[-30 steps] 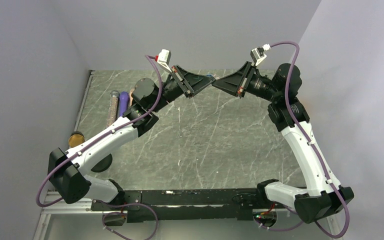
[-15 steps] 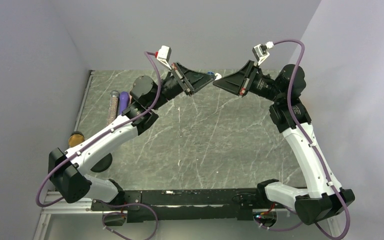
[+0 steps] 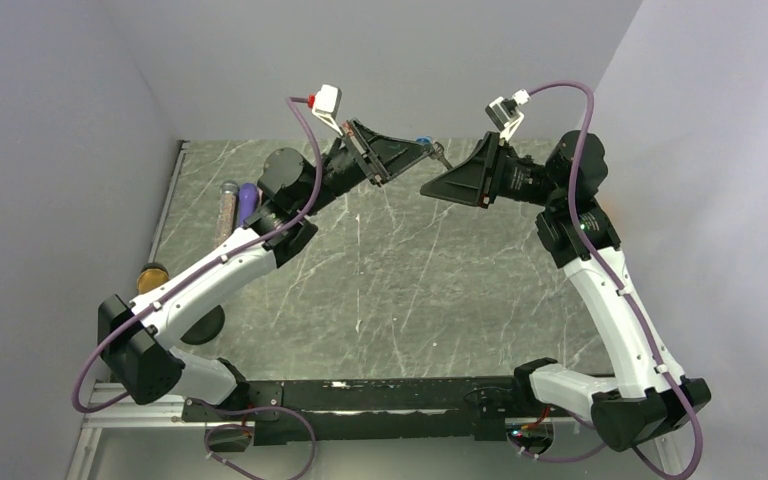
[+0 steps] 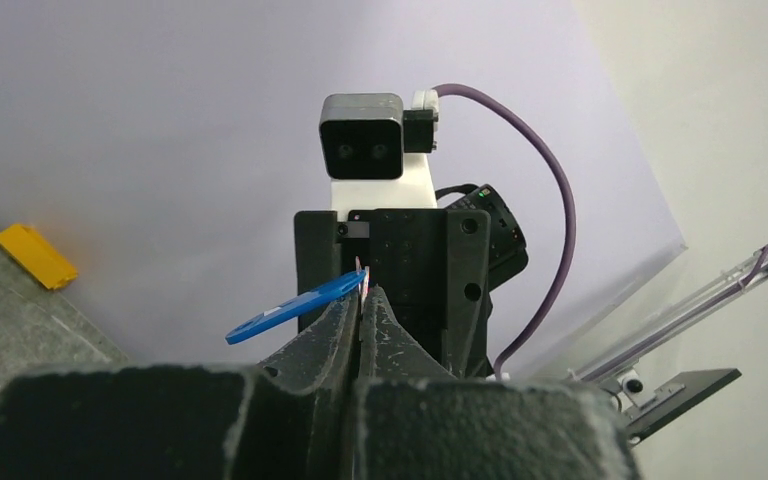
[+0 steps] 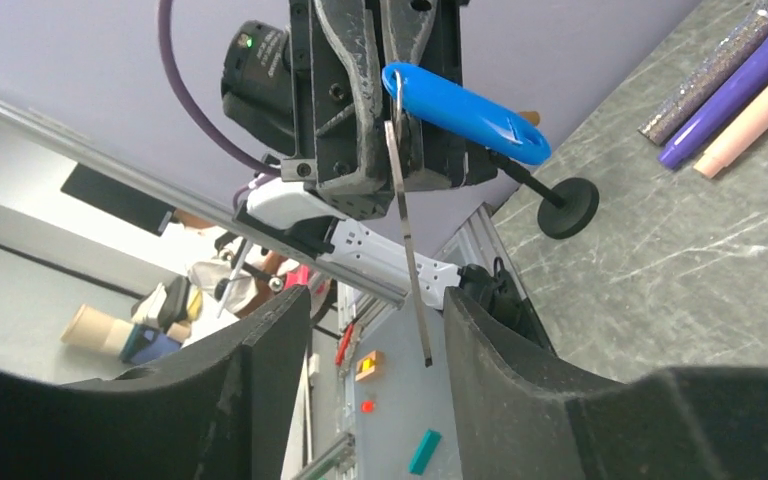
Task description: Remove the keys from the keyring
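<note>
Keys [image 5: 470, 112] pinched in left end effector [image 4: 362, 296], right end effector [image 5: 375, 312] fingers spread

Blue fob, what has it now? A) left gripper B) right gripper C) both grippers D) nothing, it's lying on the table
A: in the left wrist view the left gripper is shut on the ring of the blue fob. In the right wrist view a silvery key dangles below it, and the right gripper is open and clear of both.
</note>
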